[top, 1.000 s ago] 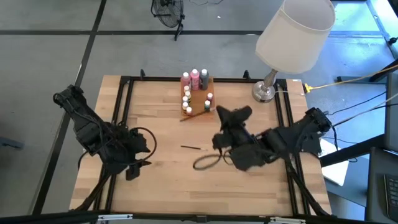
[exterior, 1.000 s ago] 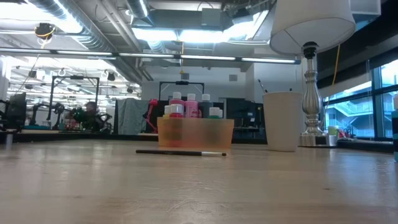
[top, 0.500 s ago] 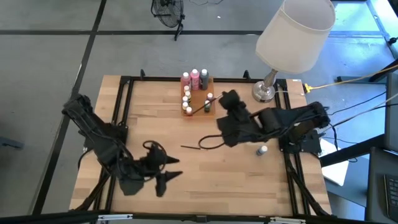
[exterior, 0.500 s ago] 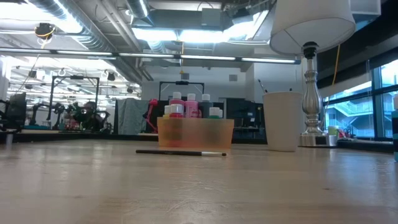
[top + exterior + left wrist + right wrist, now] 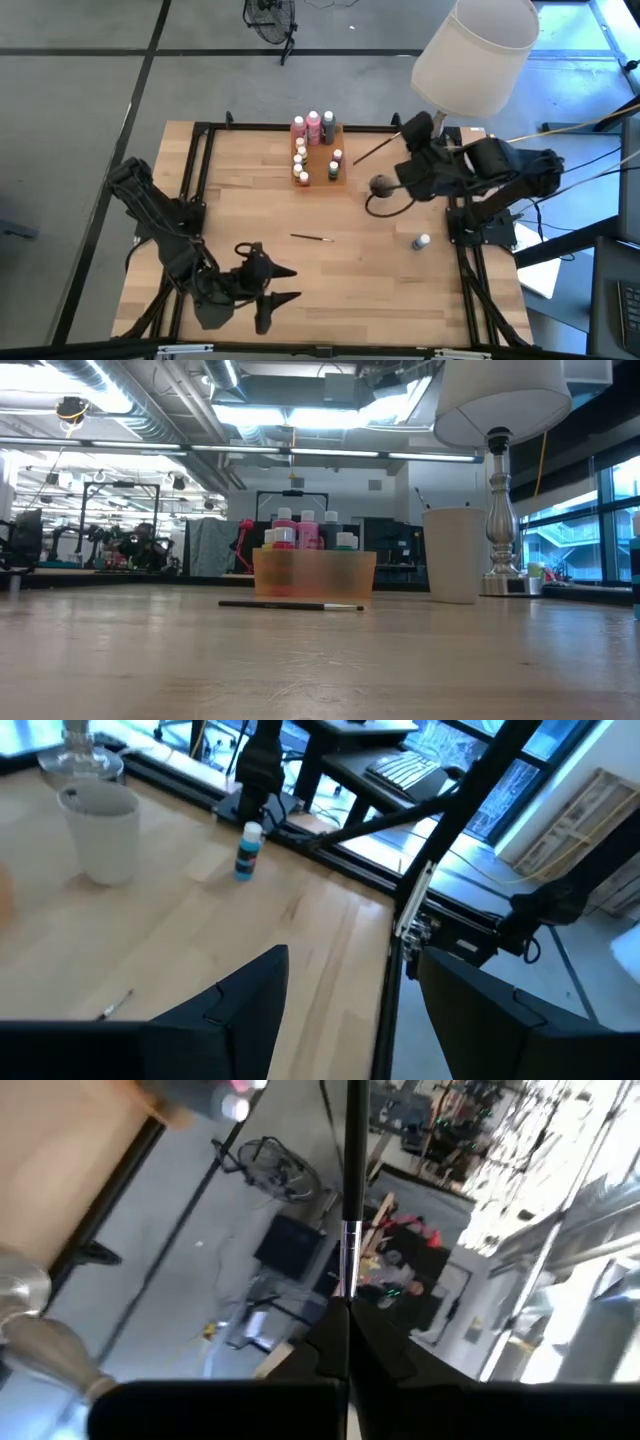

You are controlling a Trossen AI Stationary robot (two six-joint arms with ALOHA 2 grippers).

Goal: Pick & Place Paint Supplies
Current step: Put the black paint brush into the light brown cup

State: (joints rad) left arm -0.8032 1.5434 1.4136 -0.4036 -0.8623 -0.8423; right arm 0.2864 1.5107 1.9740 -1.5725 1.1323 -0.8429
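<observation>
Brush in right fingers, near rail.

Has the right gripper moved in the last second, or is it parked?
Yes. In the high view the right gripper, shut on a paintbrush, has travelled from mid-table toward the far edge, ending beside the lamp base, right of the orange tray.

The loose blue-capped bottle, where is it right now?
In the high view the loose bottle stands alone on the table's right side, near the right rail, below the grey cup and well right of the stray paintbrush.
</observation>
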